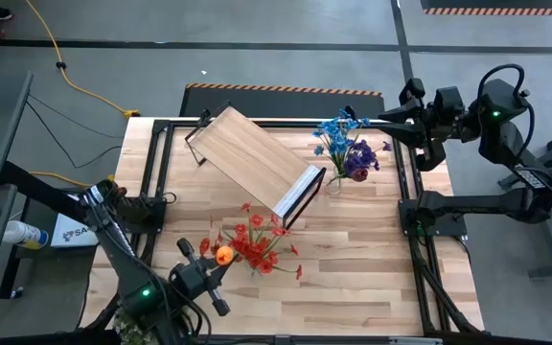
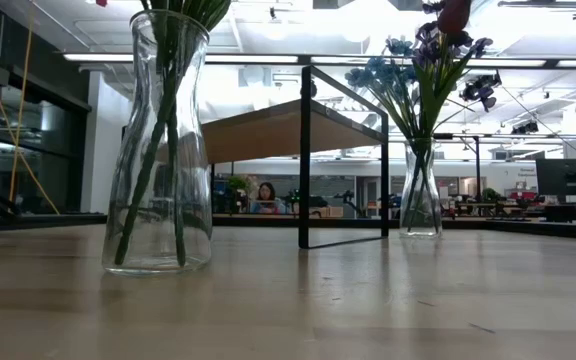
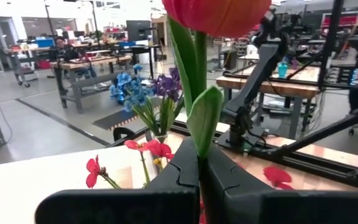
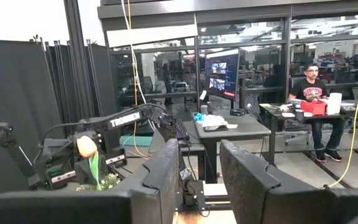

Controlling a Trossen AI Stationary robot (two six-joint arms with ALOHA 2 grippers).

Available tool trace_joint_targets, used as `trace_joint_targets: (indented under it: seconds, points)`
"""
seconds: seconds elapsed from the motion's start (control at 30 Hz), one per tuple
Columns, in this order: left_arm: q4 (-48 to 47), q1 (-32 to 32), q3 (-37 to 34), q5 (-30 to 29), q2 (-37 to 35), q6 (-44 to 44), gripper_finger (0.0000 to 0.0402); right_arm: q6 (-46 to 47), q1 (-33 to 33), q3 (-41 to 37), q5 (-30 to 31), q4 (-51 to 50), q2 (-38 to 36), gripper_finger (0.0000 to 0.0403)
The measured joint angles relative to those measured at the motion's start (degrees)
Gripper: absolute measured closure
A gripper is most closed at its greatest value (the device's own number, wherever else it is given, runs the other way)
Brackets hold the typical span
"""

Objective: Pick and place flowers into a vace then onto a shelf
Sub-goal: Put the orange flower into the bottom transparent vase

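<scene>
My left gripper point(image 1: 215, 261) is near the table's front edge, shut on an orange-red flower point(image 3: 216, 15) with a green stem and leaf. Right beside it is a clear glass vase point(image 2: 158, 150) holding red flowers point(image 1: 257, 244). A second vase point(image 2: 420, 190) with blue and purple flowers point(image 1: 348, 149) stands toward the far right. The light-wood shelf point(image 1: 257, 158) on its black frame stands slantwise in the middle of the table. My right gripper point(image 4: 197, 168) is raised at the far right corner, open, with nothing between its fingers. My left gripper pinches the flower's green stem point(image 3: 201, 167) between its two fingers, just below the leaf point(image 3: 204, 118). The fingers lie level, across the stem. The bloom stands upright above them, clear of the table; the gripper hides the stem's lower part.
A black frame point(image 1: 410, 201) edges the slatted wooden tabletop. The shelf's black end bracket point(image 1: 300, 196) lies between the two vases. Bare wood shows at the near right of the table point(image 1: 381, 278). People sit at desks beyond the table.
</scene>
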Motion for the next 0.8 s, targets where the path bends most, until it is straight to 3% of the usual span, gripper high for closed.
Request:
trace_joint_targets:
  seconds: [0.37,0.8]
  points:
    - [6.1,2.3,-2.9,1.1,0.0,-1.8,0.0373,0.0,0.0,0.0,0.0,0.0,0.0,0.0292]
    - [8.2,1.9,-2.9,8.9,0.0,-1.9,0.0373,-0.4,0.0,0.0,-0.1,0.0,0.0,0.0292]
